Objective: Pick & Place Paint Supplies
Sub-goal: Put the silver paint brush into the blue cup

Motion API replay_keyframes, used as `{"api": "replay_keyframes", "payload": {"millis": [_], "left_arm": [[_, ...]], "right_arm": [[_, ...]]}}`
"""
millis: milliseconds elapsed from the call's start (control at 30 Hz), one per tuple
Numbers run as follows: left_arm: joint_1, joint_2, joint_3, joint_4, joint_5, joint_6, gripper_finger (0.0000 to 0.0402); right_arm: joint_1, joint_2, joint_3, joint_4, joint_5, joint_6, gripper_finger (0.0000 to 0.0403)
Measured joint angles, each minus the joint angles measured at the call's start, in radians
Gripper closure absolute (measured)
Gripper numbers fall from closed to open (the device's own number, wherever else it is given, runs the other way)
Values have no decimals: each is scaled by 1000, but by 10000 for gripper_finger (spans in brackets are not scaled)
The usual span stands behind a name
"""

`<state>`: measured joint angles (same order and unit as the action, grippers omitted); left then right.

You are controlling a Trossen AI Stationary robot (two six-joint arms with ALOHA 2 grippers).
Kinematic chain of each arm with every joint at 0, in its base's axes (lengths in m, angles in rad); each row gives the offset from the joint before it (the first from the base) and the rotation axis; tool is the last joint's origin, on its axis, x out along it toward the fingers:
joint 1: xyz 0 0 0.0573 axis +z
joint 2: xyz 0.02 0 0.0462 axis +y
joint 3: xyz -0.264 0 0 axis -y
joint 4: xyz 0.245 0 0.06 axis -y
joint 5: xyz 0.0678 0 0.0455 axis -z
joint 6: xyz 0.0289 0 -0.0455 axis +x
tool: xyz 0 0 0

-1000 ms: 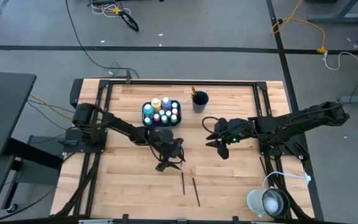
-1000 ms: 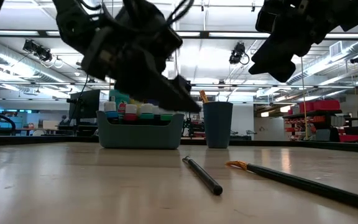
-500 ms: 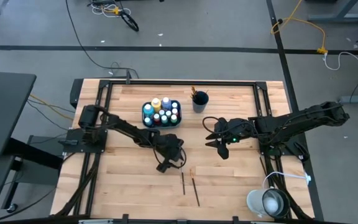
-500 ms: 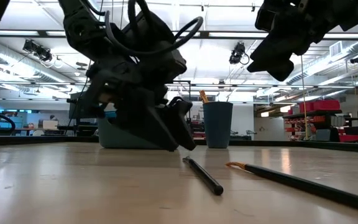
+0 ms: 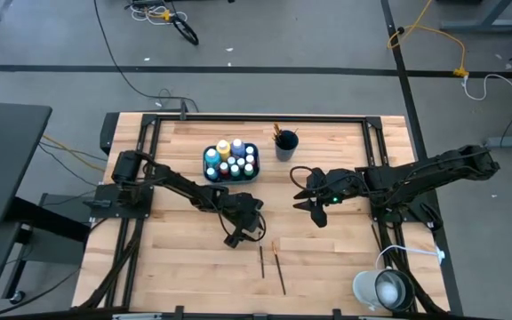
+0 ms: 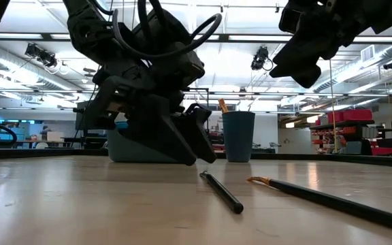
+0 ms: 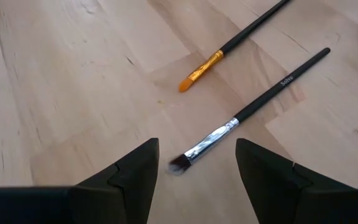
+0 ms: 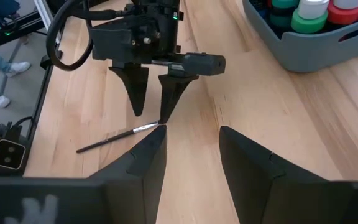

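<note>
Two thin paintbrushes lie flat on the table, one with a silver ferrule and dark bristles (image 7: 247, 112) (image 5: 261, 260), one orange-tipped (image 7: 229, 46) (image 5: 279, 272). My left gripper (image 7: 196, 168) (image 5: 256, 235) is open, low over the table. Its fingers stand on either side of the silver brush's bristle end (image 7: 179, 165) without touching it. My right gripper (image 5: 312, 212) (image 8: 191, 140) is open and hangs in the air right of centre. The paint bottles (image 5: 232, 158) stand in the teal tray (image 5: 208, 160). More brushes stick out of the dark blue cup (image 5: 285, 145).
The tray (image 6: 124, 151) and cup (image 6: 238, 136) stand toward the far edge, behind my left gripper (image 6: 203, 158). A round white lamp-like object (image 5: 382, 289) sits at the near right corner. Black frame rails (image 5: 265, 118) border the table. Bare wood lies left and near.
My left gripper has come down and slightly toward the near edge, from well above the table to just over the silver brush's bristle end, and has stayed there for the last half second. Both brushes have kept still.
</note>
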<state>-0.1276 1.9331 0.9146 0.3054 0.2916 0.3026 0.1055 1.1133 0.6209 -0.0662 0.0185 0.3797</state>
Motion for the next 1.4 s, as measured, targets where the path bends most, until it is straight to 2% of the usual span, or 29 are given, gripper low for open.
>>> {"api": "replay_keyframes", "payload": {"millis": [333, 500, 767, 1133, 1267, 1400], "left_arm": [[-3, 58, 16, 18, 16, -33, 178], [-4, 60, 26, 8, -6, -29, 186], [-5, 59, 23, -46, -9, -7, 269], [-7, 61, 20, -55, 6, 105, 375], [-17, 61, 19, -54, 15, 205, 394], [-33, 54, 18, -54, -4, 282, 387]], "right_arm": [[0, 0, 0, 6, -1, 0, 254], [0, 0, 0, 12, -8, 0, 254], [0, 0, 0, 5, -8, 0, 254], [0, 0, 0, 5, -8, 0, 254], [0, 0, 0, 5, -8, -1, 254], [0, 0, 0, 5, -8, -1, 254]]}}
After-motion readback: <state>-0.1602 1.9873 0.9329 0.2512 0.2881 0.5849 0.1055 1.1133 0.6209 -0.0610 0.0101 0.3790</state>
